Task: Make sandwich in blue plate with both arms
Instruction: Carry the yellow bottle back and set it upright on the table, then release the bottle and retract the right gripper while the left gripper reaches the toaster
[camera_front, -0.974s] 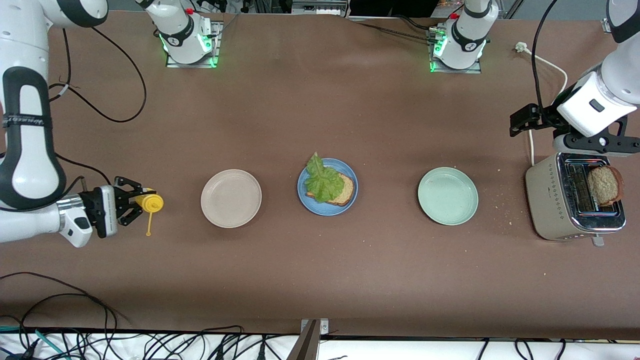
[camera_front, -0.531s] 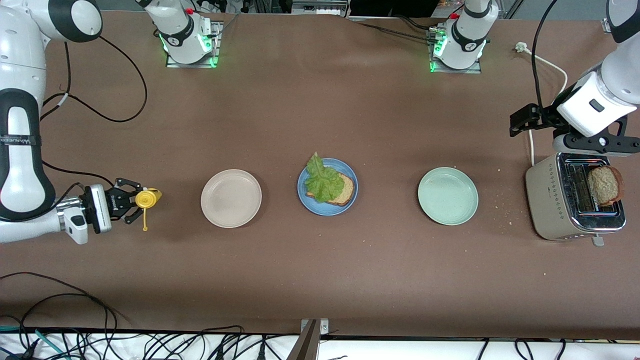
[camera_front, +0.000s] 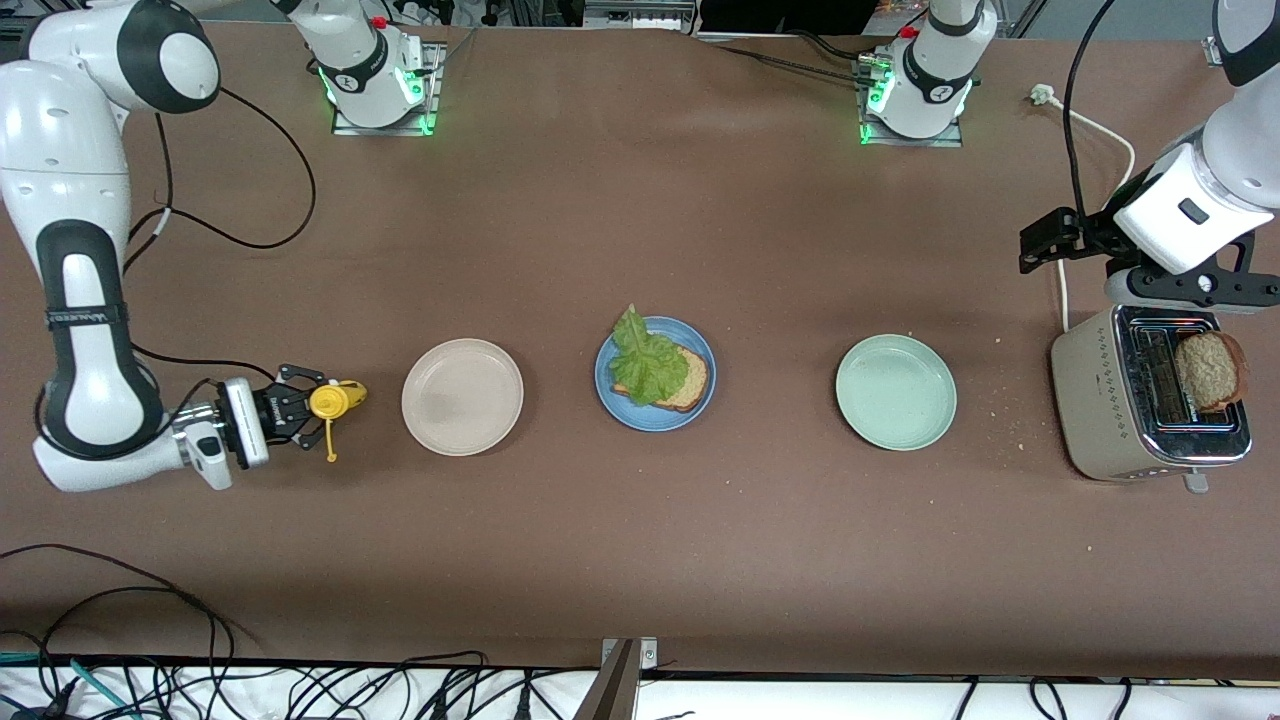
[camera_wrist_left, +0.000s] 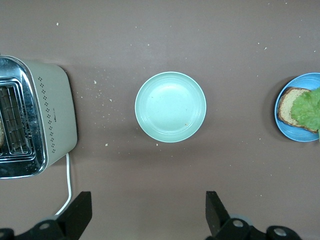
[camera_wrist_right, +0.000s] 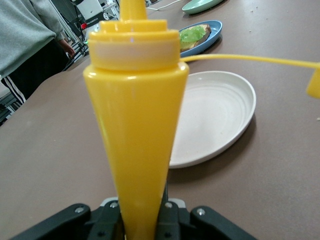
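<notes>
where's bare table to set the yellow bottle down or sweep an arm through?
Free: bare table between cream plate and blue plate, between blue plate and green plate, plus the strip nearer the camera than all three. Crowded: the toaster end under the open left gripper; right gripper holds the yellow bottle beside the cream plate.

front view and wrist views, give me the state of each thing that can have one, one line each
blue plate: holds one bread slice with lettuce on top, no second slice
toaster: bread slice sticking up from a slot
cream plate: empty
green plate: empty
yellow squeeze bottle: upright, cap off and dangling
right gripper: shut on bottle
left gripper: open, over toaster
</notes>
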